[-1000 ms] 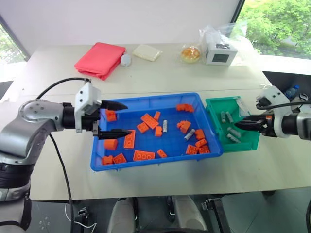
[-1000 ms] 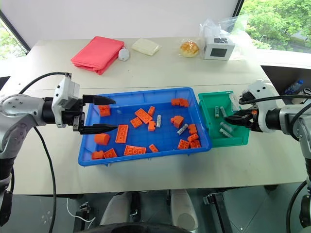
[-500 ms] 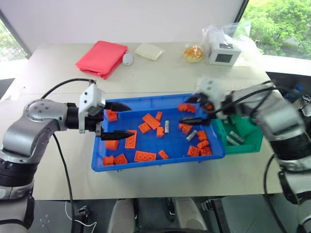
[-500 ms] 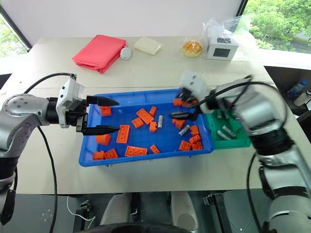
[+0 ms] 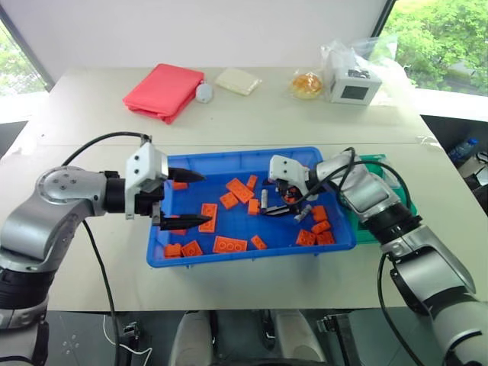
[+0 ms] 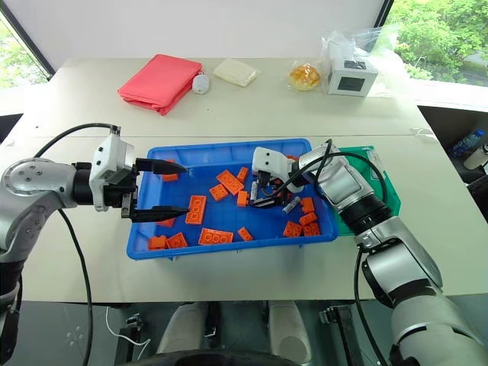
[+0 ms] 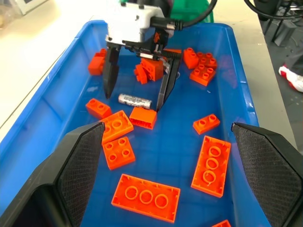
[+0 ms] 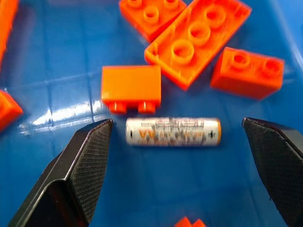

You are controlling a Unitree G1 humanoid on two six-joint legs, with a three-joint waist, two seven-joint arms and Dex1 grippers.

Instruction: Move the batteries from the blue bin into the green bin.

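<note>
The blue bin (image 5: pixel 252 261) lies mid-table, strewn with orange bricks (image 5: pixel 227 245). My right gripper (image 5: pixel 268 200) reaches down into its middle, open, with one finger on each side of a silver battery (image 8: pixel 173 132) lying flat on the bin floor. The left wrist view shows the same battery (image 7: pixel 135 100) between those two black fingers, apart from both. A second battery (image 6: pixel 290 204) lies just right of it. My left gripper (image 5: pixel 203 199) hovers open over the bin's left end, holding nothing. The green bin (image 6: pixel 385 187) stands against the blue bin's right side, largely hidden by my right arm.
Along the far side of the table lie a red cloth (image 5: pixel 164 91), a white block (image 5: pixel 236 80), a bagged bun (image 5: pixel 306 84) and a small white device (image 5: pixel 352 85). An orange brick (image 8: pixel 131 87) lies close beside the battery.
My right gripper has swung left from over the green bin into the blue bin, opened wider and come down around a battery. The left gripper has stayed in place.
</note>
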